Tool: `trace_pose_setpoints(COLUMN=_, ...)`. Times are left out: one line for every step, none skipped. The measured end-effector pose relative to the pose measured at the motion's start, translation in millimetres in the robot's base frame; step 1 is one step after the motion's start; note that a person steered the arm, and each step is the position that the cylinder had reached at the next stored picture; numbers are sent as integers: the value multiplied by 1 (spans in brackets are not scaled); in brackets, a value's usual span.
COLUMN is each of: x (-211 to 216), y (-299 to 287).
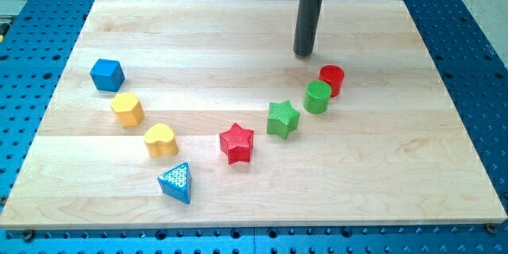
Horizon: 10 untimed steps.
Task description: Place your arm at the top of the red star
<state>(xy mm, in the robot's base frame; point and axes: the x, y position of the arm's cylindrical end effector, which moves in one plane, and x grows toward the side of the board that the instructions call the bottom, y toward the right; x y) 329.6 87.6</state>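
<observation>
The red star (pixel 236 143) lies on the wooden board (pixel 198 40) a little below the middle. My tip (pixel 304 54) stands well toward the view's top and right of it, apart from it. The tip is just above and left of the red cylinder (pixel 332 80) and touches no block. A green star (pixel 282 119) lies between the tip and the red star.
A green cylinder (pixel 317 97) sits beside the red cylinder. On the left are a blue cube (pixel 106 74), a yellow block (pixel 127 109) and a yellow heart (pixel 161 140). A blue triangle (pixel 176 182) lies near the bottom edge.
</observation>
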Motion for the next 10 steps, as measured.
trace_pose_setpoints(x=0, y=0)
trace_pose_setpoints(x=0, y=-1)
trace_pose_setpoints(x=0, y=-1)
trace_pose_setpoints(x=0, y=-1)
trace_pose_setpoints(x=0, y=-1)
trace_pose_setpoints(x=0, y=-1)
trace_pose_setpoints(x=0, y=-1)
trace_pose_setpoints(x=7, y=-1)
trace_pose_setpoints(x=14, y=-14)
trace_pose_setpoints(x=37, y=-80)
